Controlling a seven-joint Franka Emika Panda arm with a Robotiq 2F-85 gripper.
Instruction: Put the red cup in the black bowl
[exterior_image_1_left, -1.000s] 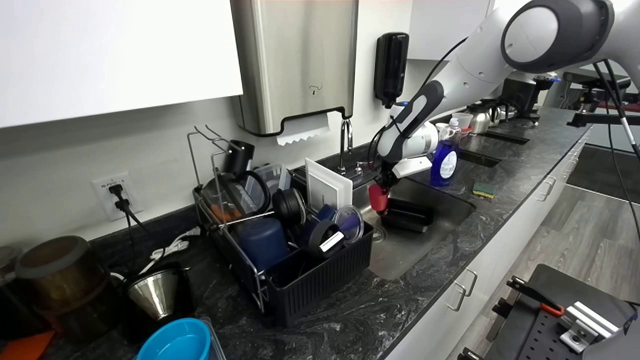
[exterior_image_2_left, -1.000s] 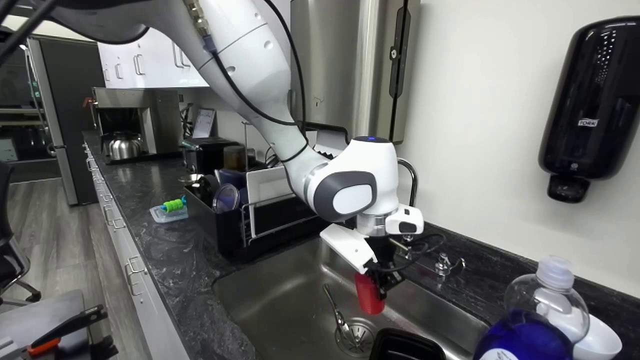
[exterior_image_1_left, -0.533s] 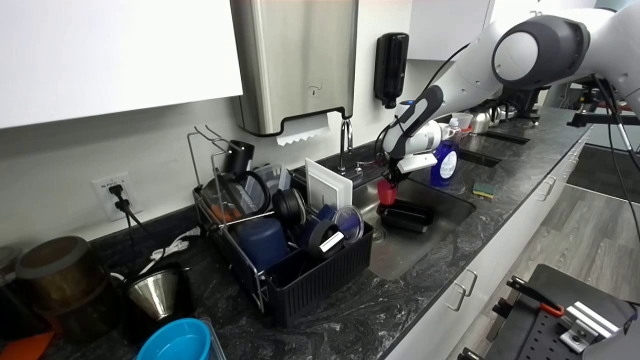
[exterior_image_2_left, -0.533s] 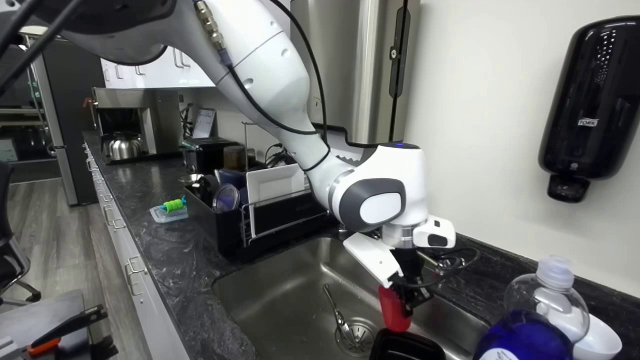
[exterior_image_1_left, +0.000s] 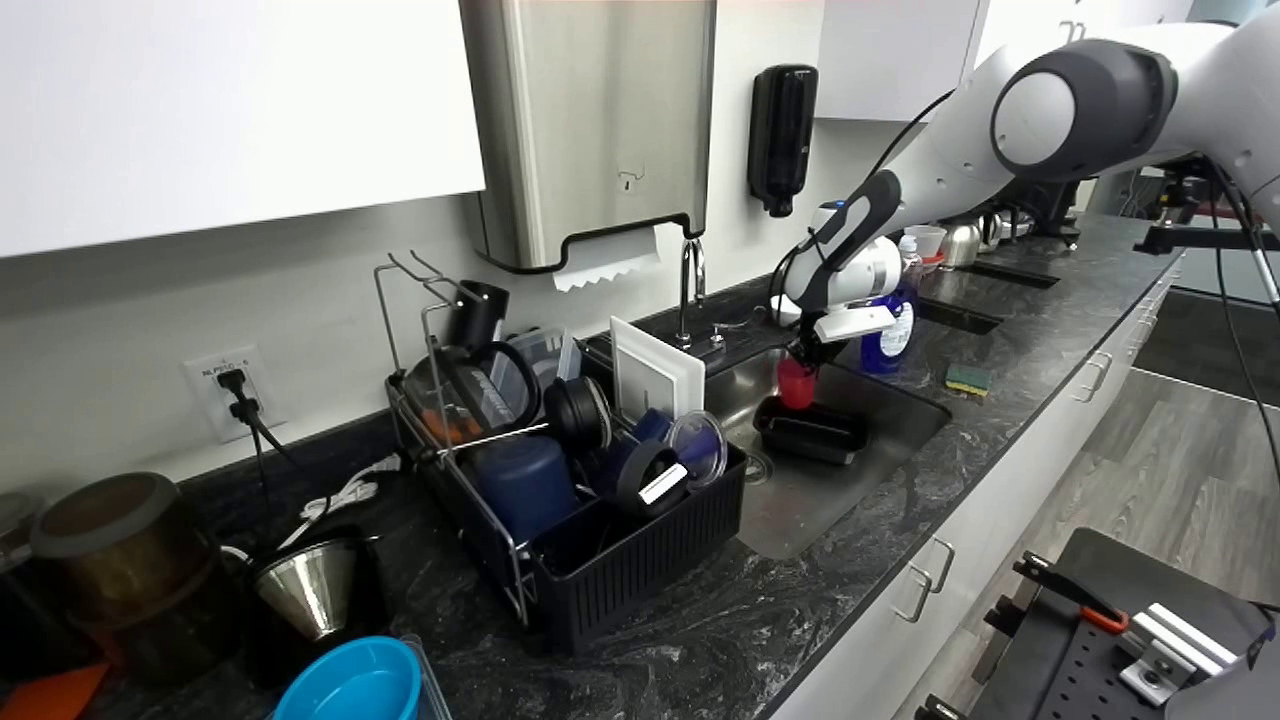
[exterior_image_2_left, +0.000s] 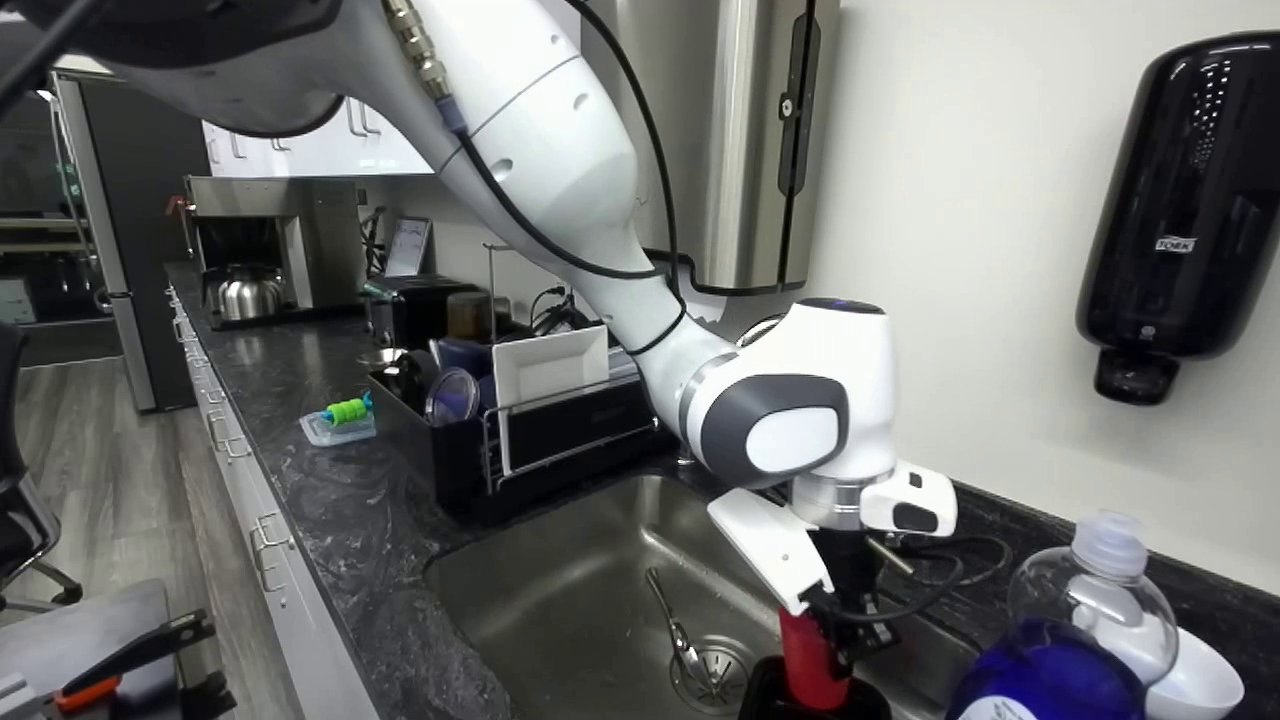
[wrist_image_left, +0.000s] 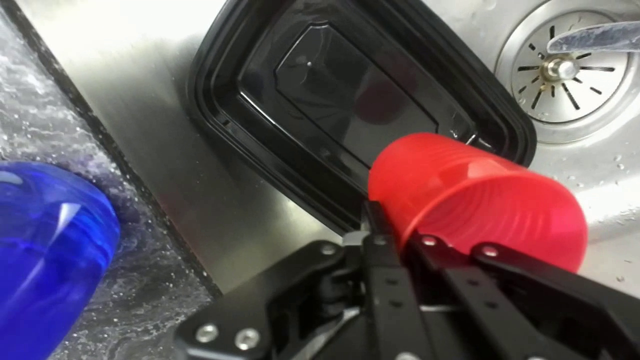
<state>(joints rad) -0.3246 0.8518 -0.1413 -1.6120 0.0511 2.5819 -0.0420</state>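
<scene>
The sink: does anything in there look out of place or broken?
One thing: a loose utensil lies in the sink with one end over the drain, an awkward spot where it might catch. I see nothing broken there.

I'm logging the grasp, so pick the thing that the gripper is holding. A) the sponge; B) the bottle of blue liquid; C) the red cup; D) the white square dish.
C: the wrist view shows the gripper pinching the wall of the red cup.
</scene>
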